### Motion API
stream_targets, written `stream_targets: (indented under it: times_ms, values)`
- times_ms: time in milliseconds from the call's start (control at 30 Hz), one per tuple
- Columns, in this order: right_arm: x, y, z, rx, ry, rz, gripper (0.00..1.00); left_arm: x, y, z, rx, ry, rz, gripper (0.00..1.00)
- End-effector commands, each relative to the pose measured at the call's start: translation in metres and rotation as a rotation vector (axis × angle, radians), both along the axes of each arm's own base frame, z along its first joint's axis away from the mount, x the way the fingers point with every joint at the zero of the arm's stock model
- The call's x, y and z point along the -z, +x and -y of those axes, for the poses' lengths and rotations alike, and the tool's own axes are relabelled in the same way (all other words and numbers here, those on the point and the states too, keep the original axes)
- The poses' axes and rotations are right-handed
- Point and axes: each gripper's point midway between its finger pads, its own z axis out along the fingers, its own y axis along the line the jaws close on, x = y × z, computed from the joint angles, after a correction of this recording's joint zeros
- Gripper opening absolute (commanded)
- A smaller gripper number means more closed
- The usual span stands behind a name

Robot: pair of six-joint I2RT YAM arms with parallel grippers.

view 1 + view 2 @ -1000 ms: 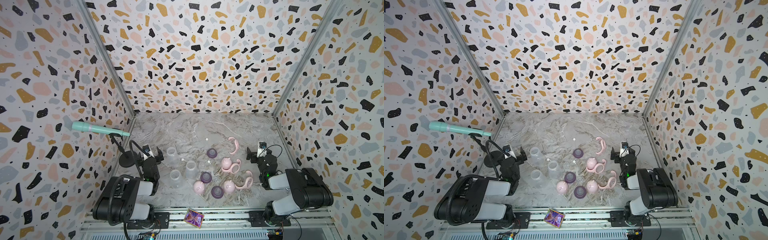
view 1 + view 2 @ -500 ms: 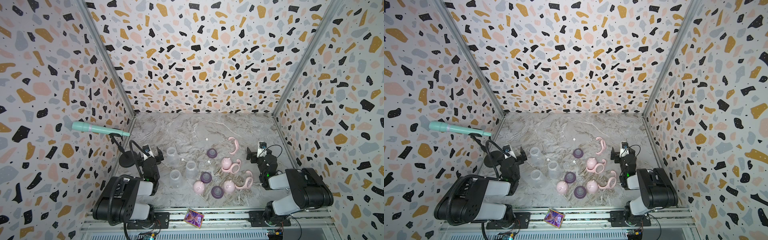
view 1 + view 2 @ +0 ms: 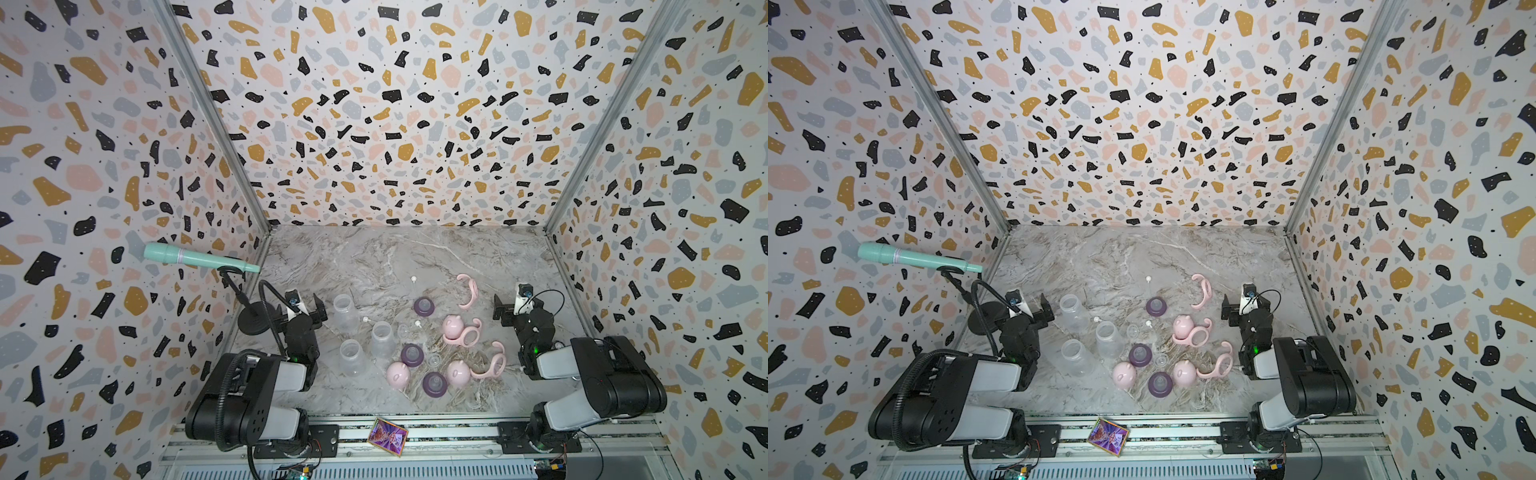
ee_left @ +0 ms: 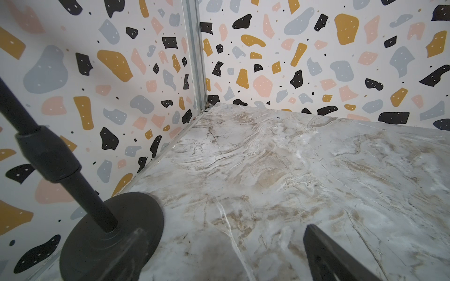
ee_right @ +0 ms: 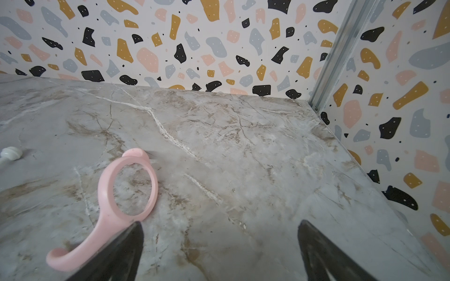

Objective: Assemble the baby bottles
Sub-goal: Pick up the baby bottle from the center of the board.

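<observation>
three terrazzo walls box a marbled tabletop; left pincer and right pincer gape wide.

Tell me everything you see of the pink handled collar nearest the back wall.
The far collar is smooth pink plastic by its look: an open ring with two curved handles. It lies alone on the marble table, ring empty, beside the open right gripper, which stands clear of it.
</observation>
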Motion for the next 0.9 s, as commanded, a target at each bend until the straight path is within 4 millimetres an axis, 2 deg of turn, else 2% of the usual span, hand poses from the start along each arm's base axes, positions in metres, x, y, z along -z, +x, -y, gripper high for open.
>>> stream_targets:
  times_ms: [0,100,167,267,367,400,533,633,733,867]
  values:
    - [-0.017,0.004,0.001,0.01,0.002,0.054,0.99,-0.019,-0.001,-0.003,-0.021,-0.007,0.076,0.99]
    - [-0.025,0.007,0.002,0.027,-0.004,0.026,0.99,-0.036,-0.002,-0.009,-0.061,-0.02,0.084,0.99]
    - [-0.035,0.011,0.0,0.029,0.021,-0.025,0.99,-0.057,-0.003,-0.012,-0.081,-0.032,0.092,1.0]
    - [-0.06,0.006,-0.023,-0.054,0.06,-0.035,0.99,-0.093,-0.013,-0.015,-0.099,-0.066,0.153,1.0]
    - [-0.084,-0.007,-0.075,-0.244,0.038,-0.044,0.99,-0.116,-0.017,-0.009,-0.056,-0.093,0.157,1.0]
    - [-0.092,-0.015,-0.098,-0.332,0.033,-0.051,0.99,-0.123,-0.016,-0.003,-0.021,-0.108,0.158,1.0]
    - [-0.111,-0.058,-0.196,-0.703,0.022,-0.098,0.99,-0.144,-0.014,0.025,0.144,-0.154,0.134,1.0]
    - [-0.115,-0.094,-0.253,-0.93,-0.009,-0.154,0.99,-0.161,-0.016,0.048,0.28,-0.199,0.117,1.0]
    - [-0.114,-0.122,-0.292,-1.073,-0.057,-0.192,0.99,-0.18,-0.02,0.066,0.382,-0.237,0.115,1.0]
    - [-0.108,-0.138,-0.319,-1.171,-0.064,-0.222,0.99,-0.19,-0.028,0.07,0.406,-0.241,0.064,1.0]
